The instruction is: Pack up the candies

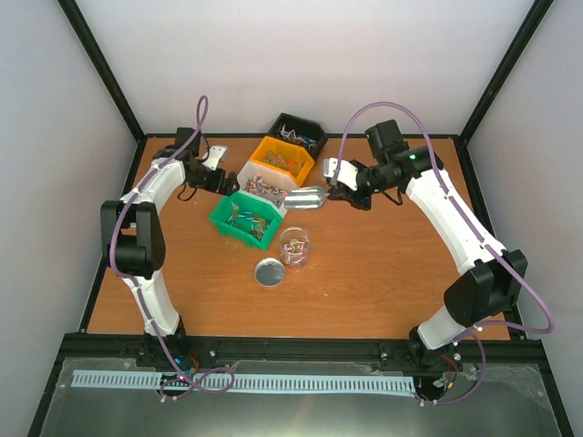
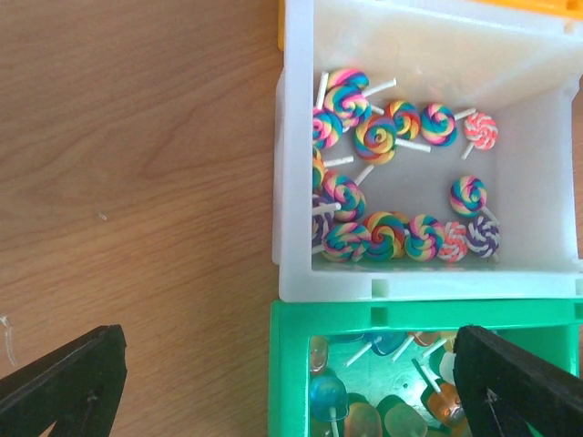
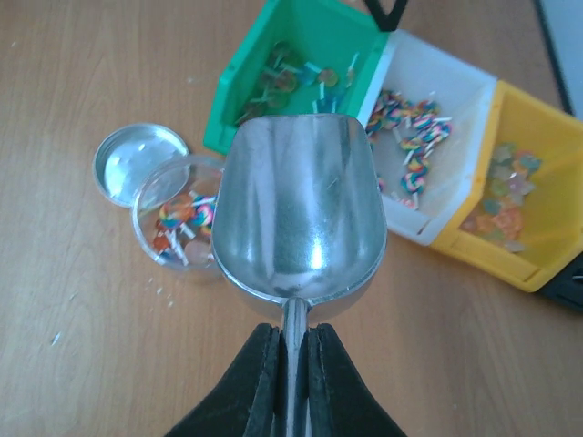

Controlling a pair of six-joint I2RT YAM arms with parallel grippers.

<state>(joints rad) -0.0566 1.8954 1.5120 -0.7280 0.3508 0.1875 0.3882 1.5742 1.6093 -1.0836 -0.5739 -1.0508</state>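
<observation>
Behind the scoop point(image 3: 301, 214), the jar point(image 3: 142, 206) of candies point(image 3: 178, 232) sits partly hidden.

Four bins point(image 1: 239, 232) sit in a row on the bench point(image 1: 383, 273). The right fingers point(image 1: 335, 189) hold a shiny scoop point(image 1: 308, 198) near the open jar point(image 1: 294, 246) and its lid point(image 1: 270, 271).

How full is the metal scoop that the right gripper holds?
Empty. The scoop shows only bare shiny metal inside, seen from the right wrist view.

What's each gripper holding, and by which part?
The right gripper grips the metal scoop by its thin handle; the left gripper is open, holding nothing.
</observation>
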